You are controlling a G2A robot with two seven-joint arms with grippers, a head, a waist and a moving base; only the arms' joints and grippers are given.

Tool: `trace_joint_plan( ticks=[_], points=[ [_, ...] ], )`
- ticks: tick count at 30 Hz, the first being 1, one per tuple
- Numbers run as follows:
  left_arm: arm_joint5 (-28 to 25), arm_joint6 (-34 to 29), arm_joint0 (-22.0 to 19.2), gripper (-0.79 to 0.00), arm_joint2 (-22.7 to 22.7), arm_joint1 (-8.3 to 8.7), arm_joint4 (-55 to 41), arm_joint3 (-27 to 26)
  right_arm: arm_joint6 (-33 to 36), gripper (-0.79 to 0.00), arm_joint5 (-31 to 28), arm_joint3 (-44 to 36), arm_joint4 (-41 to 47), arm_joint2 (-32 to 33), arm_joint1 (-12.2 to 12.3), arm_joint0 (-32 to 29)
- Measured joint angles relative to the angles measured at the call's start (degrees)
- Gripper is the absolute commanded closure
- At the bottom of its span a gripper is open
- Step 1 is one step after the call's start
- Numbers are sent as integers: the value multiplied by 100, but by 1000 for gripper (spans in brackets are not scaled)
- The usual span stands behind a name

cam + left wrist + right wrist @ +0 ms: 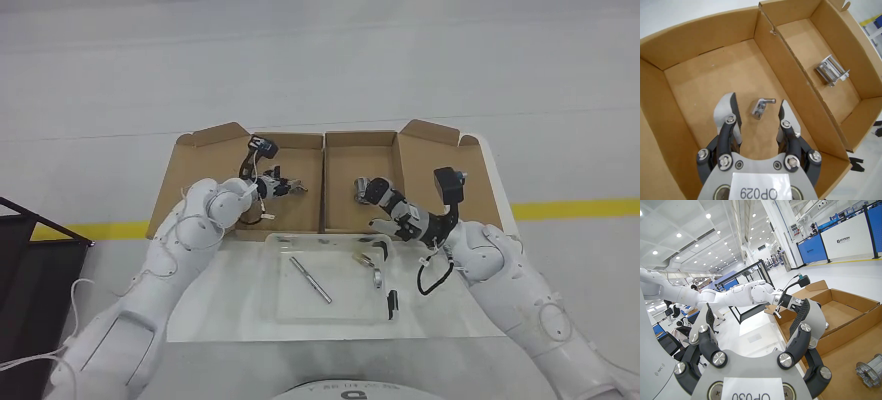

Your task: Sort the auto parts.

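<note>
My left gripper point(757, 98) hangs open inside the left cardboard box point(696, 79). A small metal bracket point(761, 108) lies on the box floor just below the gap between its fingers. In the top view this gripper point(290, 186) is over the near right part of that box. In the right cardboard box point(853, 56) a ribbed metal cylinder point(831, 73) lies on its side. My right gripper point(368, 190) is held open over the right box with nothing between its fingers point(802, 315). The cylinder point(869, 374) lies off to its side, untouched.
A clear tray point(290, 305) sits on the table in front of the boxes. It holds a thin metal rod point(311, 279) and small metal parts point(372, 262). The box flaps point(440, 135) stand open. A cardboard wall point(800, 62) divides the two boxes.
</note>
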Motion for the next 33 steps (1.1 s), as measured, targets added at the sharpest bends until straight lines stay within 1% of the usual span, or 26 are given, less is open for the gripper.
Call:
trace_joint_plan(
  ticks=[3, 4, 12, 15, 16, 18, 20, 23, 27, 29, 33],
  points=[
    [-254, -34, 174, -785, -282, 72, -380, -270, 0, -785, 0, 0, 0, 0, 0, 0],
    [-283, -41, 193, -785, -313, 80, -453, -294, 0, -785, 0, 0, 0, 0, 0, 0],
    [-255, -33, 193, -785, -290, 80, -379, -290, 0, -785, 0, 0, 0, 0, 0, 0],
    [-338, 40, 293, -785, -453, 135, -359, -525, 0, -785, 0, 0, 0, 0, 0, 0],
    [-457, 42, 358, -785, -561, 168, -456, -644, 0, -785, 0, 0, 0, 0, 0, 0],
    [-859, -72, 578, -785, -877, 271, -778, -973, 0, -785, 0, 0, 0, 0, 0, 0],
    [-1214, -323, 859, -785, -1225, 393, -1022, -1364, 0, -785, 0, 0, 0, 0, 0, 0],
    [-1574, -806, 1328, -785, -1670, 555, -1309, -1966, 0, -785, 0, 0, 0, 0, 0, 0],
    [-1903, -1350, 1901, -785, -2065, 705, -1715, -2620, 0, -785, 0, 0, 0, 0, 0, 0],
    [-1993, -1417, 2028, -785, -2134, 727, -1989, -2745, 0, -785, 0, 0, 0, 0, 0, 0],
    [-1980, -1405, 2014, -785, -2126, 724, -1892, -2724, 0, -785, 0, 0, 0, 0, 0, 0]
  ],
)
